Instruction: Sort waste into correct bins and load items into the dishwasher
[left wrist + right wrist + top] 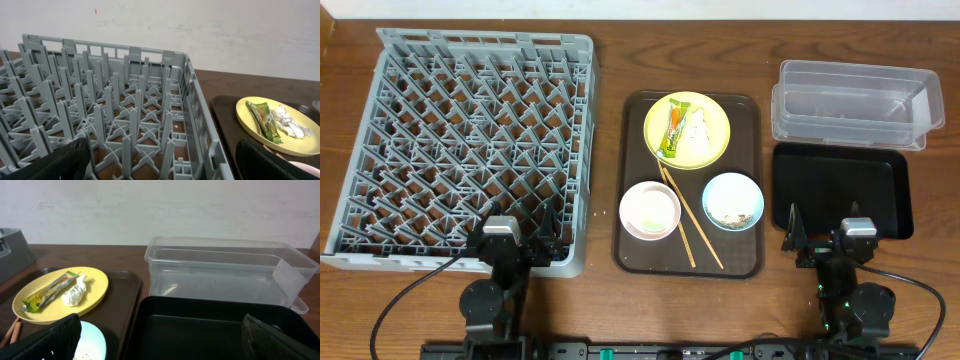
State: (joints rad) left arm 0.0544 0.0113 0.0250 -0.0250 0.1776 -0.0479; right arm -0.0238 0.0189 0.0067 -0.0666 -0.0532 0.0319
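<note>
A dark wooden counter [610, 60] meets a white wall [150, 205]. On the brown tray [745, 255], the yellow plate [712, 118] carries the wrapper [674, 128], its long axis running nearly straight away from the arms. The chopsticks [685, 215] slant toward the tray's near right corner. The left jaws gape wide and empty over the near edge of the rack [470, 140], the right jaws likewise by the black tray [840, 190].

Dark brown serving tray [634, 150]: rectangular, rounded corners, raised rim, lying flat mid-table, long side running front to back. Glimpsed at right edge of left-wrist view and at left of right-wrist view.
Wooden table [610, 50]: reddish-brown, grain running left to right.
White wall [150, 205]: plain, faintly smudged, rising behind far table edge.
Tiny orange speck [95, 11]: high on wall, left-wrist view.
</note>
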